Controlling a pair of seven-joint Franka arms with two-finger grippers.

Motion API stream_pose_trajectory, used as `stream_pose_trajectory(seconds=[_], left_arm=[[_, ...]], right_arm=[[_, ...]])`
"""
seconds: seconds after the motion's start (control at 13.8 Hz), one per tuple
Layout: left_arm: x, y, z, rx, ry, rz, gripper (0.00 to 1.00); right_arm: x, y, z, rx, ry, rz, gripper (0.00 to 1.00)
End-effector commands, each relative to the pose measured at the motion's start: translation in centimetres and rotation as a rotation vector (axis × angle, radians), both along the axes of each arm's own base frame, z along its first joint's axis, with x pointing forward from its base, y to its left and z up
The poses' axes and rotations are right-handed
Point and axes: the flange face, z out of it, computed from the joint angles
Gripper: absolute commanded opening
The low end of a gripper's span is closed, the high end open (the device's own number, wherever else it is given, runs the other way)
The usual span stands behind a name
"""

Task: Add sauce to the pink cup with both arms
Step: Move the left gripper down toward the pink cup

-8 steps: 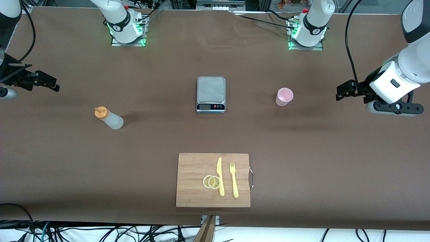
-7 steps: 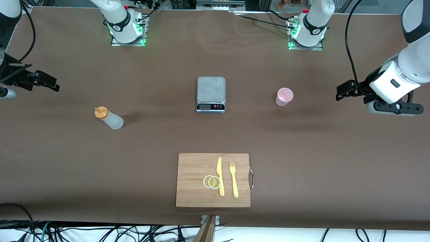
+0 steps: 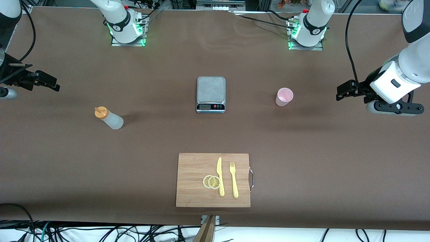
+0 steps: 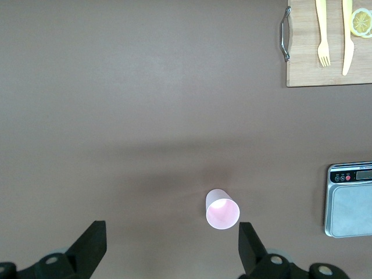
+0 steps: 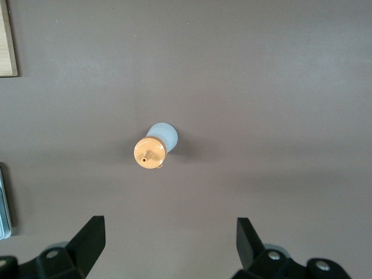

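Left gripper (image 3: 340,91) open, empty, hovering at left arm's end of table, well apart from cup (image 3: 284,96). Right gripper (image 3: 53,84) open, empty, at right arm's end, well apart from sauce (image 3: 109,118). Each arm looks staged on own item's side. Sauce upright, cap on; cup upright, appears empty. Neither touched; task not begun. Scale (image 3: 211,94) on table between sauce and cup. Board (image 3: 195,168) nearer camera, bearing knife (image 3: 220,176), fork (image 3: 233,179), lemon slices (image 3: 211,182). Nothing blocks either reach.
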Motion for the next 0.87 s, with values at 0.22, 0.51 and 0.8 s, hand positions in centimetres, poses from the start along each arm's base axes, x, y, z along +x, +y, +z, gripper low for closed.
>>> stream_pose_trajectory(seconds=[0.22,0.51,0.8], left_arm=[[-0.8,-0.1,0.6,-0.014,0.019,0.003,1.00],[-1.2,-0.2,0.3,-0.014,0.050,-0.021,1.00],[-1.2,-0.2,-1.3,-0.012,0.082,-0.036,1.00]], right_arm=[[0.1,0.2,0.6,0.003,0.004,-0.002,1.00],[0.2,0.3,0.6,0.003,0.004,0.001,1.00],[0.1,0.2,0.6,0.003,0.004,-0.002,1.00]])
